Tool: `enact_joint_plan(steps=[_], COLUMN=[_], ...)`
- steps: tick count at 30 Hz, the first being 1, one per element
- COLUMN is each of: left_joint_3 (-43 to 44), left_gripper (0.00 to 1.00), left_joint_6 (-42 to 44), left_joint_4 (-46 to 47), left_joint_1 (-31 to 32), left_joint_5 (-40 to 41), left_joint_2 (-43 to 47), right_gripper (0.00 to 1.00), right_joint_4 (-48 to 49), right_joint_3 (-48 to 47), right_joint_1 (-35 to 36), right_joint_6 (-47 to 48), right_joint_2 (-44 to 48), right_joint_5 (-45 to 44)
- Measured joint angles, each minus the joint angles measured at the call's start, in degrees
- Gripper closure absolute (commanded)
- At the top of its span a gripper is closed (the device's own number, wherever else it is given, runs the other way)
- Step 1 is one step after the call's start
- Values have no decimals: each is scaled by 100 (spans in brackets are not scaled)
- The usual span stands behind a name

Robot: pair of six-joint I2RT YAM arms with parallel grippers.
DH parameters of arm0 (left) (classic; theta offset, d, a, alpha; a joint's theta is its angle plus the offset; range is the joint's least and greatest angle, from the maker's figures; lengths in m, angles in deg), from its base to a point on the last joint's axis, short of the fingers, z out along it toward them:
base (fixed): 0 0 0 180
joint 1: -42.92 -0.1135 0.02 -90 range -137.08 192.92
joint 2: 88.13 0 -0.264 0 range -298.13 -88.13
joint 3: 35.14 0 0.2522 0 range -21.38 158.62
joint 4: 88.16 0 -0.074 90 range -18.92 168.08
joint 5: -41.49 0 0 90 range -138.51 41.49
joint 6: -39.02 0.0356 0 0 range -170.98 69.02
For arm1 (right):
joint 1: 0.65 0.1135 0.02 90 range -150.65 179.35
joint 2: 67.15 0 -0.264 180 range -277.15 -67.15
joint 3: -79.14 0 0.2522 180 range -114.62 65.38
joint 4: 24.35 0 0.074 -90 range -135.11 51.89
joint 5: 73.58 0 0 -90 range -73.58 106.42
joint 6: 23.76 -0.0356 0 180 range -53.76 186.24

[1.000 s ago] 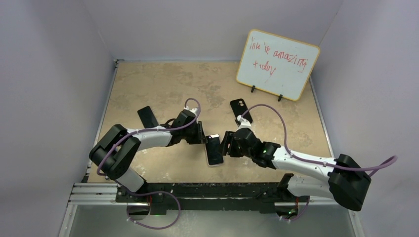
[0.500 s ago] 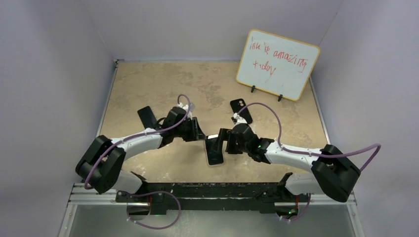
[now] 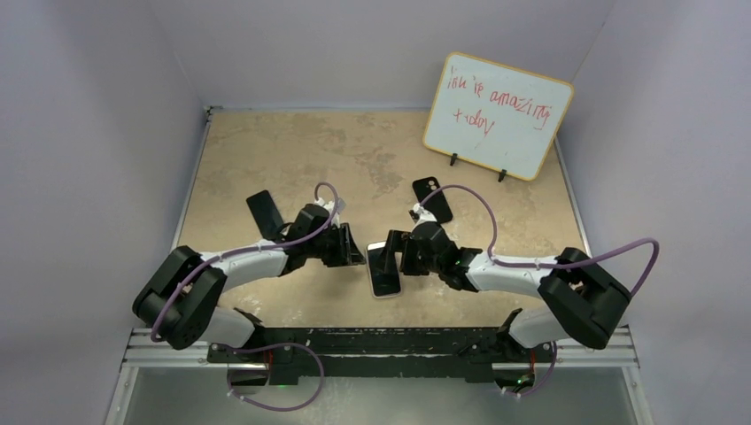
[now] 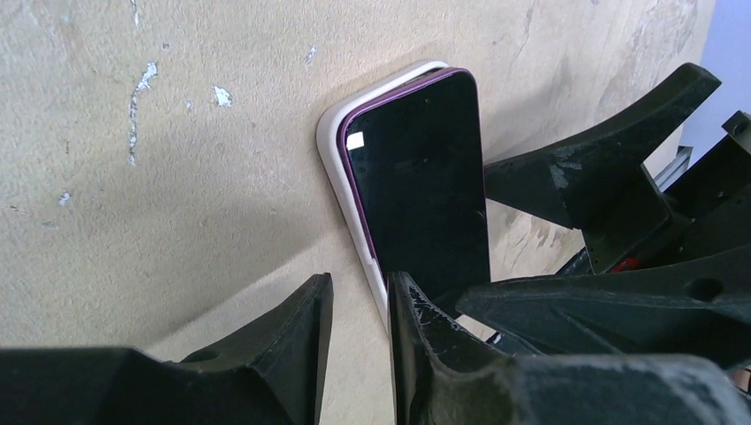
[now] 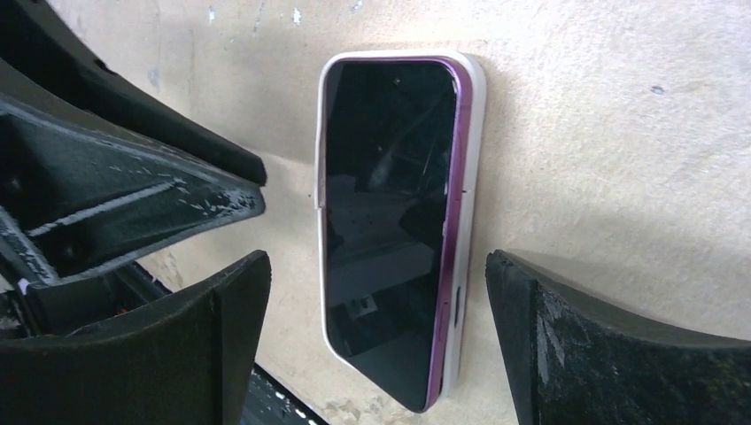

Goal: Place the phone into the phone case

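Note:
A black-screened phone with a purple rim (image 3: pixel 384 271) lies face up in a white phone case (image 3: pixel 375 289) on the table's near middle. In the right wrist view the phone (image 5: pixel 390 204) sits in the case (image 5: pixel 472 133) with its purple side showing along one edge. My left gripper (image 3: pixel 354 255) is at the phone's far left corner, its jaws a narrow gap apart (image 4: pixel 359 288), one finger (image 4: pixel 416 328) at the case edge (image 4: pixel 336 168). My right gripper (image 3: pixel 390 253) is open wide (image 5: pixel 376 292) and straddles the phone's far end without touching it.
A black case with a camera cut-out (image 3: pixel 431 198) lies behind the right gripper. Another black slab (image 3: pixel 265 209) lies behind the left arm. A whiteboard with red writing (image 3: pixel 496 115) stands at the back right. Walls close in both sides.
Both arms have shifted slightly left. The right gripper has moved left over the phone's far end. The phone and case have stayed in place.

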Motion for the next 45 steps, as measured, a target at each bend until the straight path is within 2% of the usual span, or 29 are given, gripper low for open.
enact_joint_plan(steps=[5, 17, 20, 23, 36, 42, 45], left_joint_3=[-146, -352, -367, -382, -664, -721, -785], left_gripper=[63, 67, 66, 61, 55, 57, 59], left_joint_6=[-59, -275, -304, -304, -356, -361, -363], left_joint_4=[387, 1196, 1231, 1202, 1266, 1276, 1276], left_joint_1=[0, 0, 0, 0, 0, 0, 0], left_joint_5=[-164, -516, -522, -522, -494, -494, -490], left_joint_2=[-205, -671, -669, -621, -275, -210, -157], right_gripper=[10, 10, 11, 10, 11, 16, 22], right_joint_4=[339, 1244, 1399, 1648, 2990, 3504, 3563], right_joint_3=[24, 260, 339, 461, 909, 935, 938], right_joint_1=[0, -46, -68, -72, -81, -83, -83], right_joint_6=[-101, -656, -763, -796, -1027, -1088, -1093], right_joint_2=[-149, -372, -372, -358, -282, -450, -498], right_joint_5=[190, 527, 557, 568, 863, 1043, 1086])
